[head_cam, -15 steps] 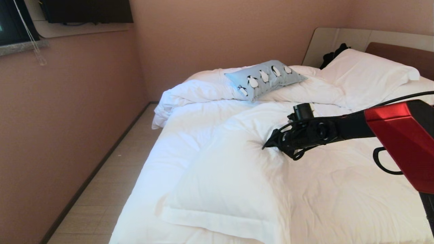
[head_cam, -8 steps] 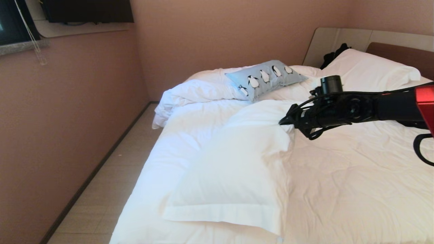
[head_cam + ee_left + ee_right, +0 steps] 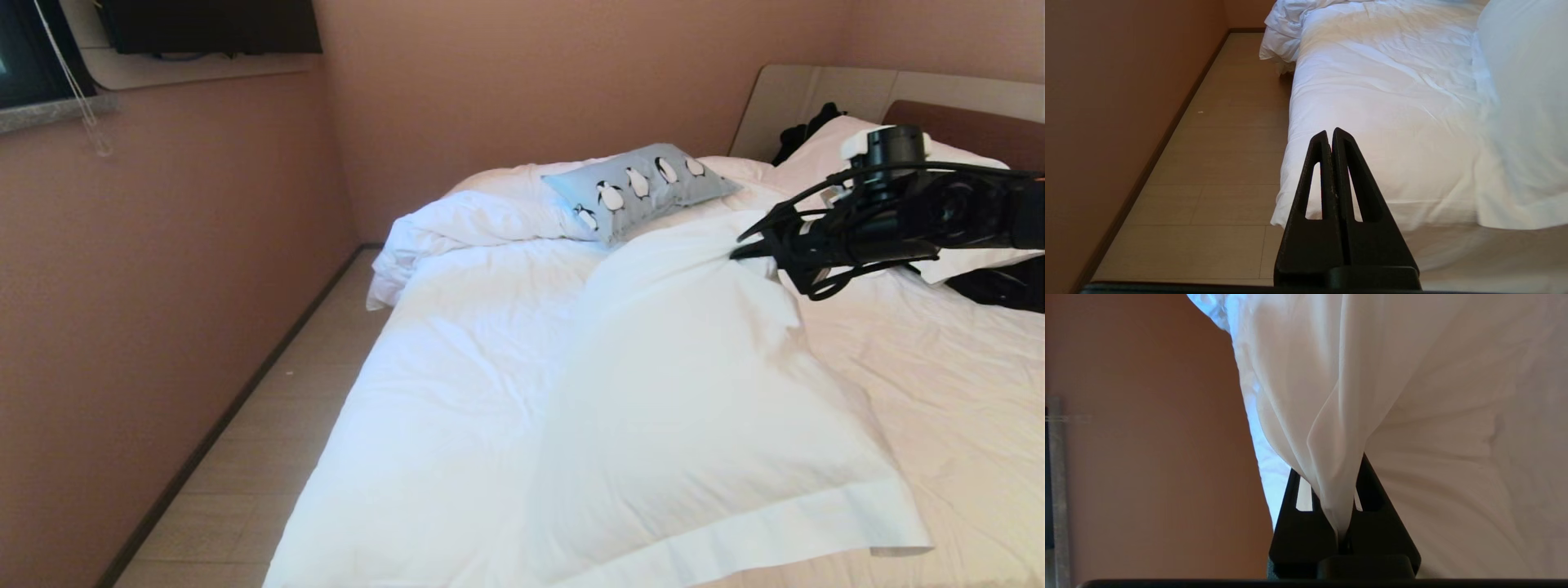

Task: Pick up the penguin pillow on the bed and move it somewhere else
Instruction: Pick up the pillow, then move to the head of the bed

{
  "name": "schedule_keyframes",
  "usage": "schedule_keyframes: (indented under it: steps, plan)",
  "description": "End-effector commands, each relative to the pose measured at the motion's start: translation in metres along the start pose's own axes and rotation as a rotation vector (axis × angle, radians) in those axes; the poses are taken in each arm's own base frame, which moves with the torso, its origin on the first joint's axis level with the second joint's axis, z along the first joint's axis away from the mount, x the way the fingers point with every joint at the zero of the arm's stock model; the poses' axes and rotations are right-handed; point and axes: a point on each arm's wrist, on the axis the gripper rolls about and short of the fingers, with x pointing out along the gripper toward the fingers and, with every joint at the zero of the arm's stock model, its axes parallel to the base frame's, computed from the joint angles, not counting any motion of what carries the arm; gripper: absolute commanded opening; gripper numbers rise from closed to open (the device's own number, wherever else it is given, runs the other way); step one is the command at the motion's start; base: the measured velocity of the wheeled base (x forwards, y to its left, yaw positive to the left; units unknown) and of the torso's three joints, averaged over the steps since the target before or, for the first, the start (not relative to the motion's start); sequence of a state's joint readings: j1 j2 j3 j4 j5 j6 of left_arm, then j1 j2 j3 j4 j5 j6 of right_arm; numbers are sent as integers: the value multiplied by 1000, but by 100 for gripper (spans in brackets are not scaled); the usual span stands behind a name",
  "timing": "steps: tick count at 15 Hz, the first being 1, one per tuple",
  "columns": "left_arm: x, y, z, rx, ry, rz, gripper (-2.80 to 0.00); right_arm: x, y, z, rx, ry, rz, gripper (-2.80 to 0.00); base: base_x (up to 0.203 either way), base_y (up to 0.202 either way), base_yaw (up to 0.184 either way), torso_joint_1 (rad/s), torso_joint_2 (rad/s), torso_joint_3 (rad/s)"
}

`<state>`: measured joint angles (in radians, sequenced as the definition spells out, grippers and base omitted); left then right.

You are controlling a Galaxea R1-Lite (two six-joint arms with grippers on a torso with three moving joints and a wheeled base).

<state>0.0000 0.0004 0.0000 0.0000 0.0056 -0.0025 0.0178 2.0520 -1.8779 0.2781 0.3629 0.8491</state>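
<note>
Pinkish walls all around and a big rumpled bed (image 3: 457, 392) taking up most of the room, that's the setup. So the right claw (image 3: 739, 255) is pinching a fold of a large white pillow (image 3: 694, 408), clamped nearly all the way shut on the fabric, and one end of that pillow is hanging up off the duvet while the far hem is dragging on the bed. Thing is, that's not the one it's supposed to be grabbing. The penguin pillow (image 3: 641, 189) is sitting up near the head of the bed, resting on the bunched duvet toward the wall side, well apart from the claw and not being touched by anything. The left claw (image 3: 1331, 139) is parked down by the foot corner of the bed, its fingers pressed together with nothing between them. If you ask me, doing this bit well means either setting the white pillow off to the side where it isn't blocking the reach, or just letting go of it, then going for the penguin one with a pinch on a corner or a deep fold, since soft covers like this probably slip out of a shallow grip. There's also a dark bundle (image 3: 804, 131) by the headboard to steer clear of.
</note>
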Motion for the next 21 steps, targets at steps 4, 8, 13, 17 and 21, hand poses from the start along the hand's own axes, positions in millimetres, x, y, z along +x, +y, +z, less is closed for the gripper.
schedule_keyframes:
  steps: [4, 8, 13, 17, 21]
  plan:
    - [0, 0, 0, -1, 0, 1, -280, -49, 8, 28, 9, -104, 19, -280, 0, 0, 0, 0, 0, 0]
    - [0, 0, 0, -1, 0, 1, -280, -74, 4, 45, 9, -187, 23, -280, 0, 0, 0, 0, 0, 0]
    - [0, 0, 0, -1, 0, 1, -280, -86, 0, 57, 2, -244, 35, -280, 0, 0, 0, 0, 0, 0]
    - [0, 0, 0, -1, 0, 1, -280, -101, -1, 63, -5, -266, 55, -280, 0, 0, 0, 0, 0, 0]
    - [0, 0, 0, -1, 0, 1, -280, -113, 3, 64, -17, -268, 83, -280, 0, 0, 0, 0, 0, 0]
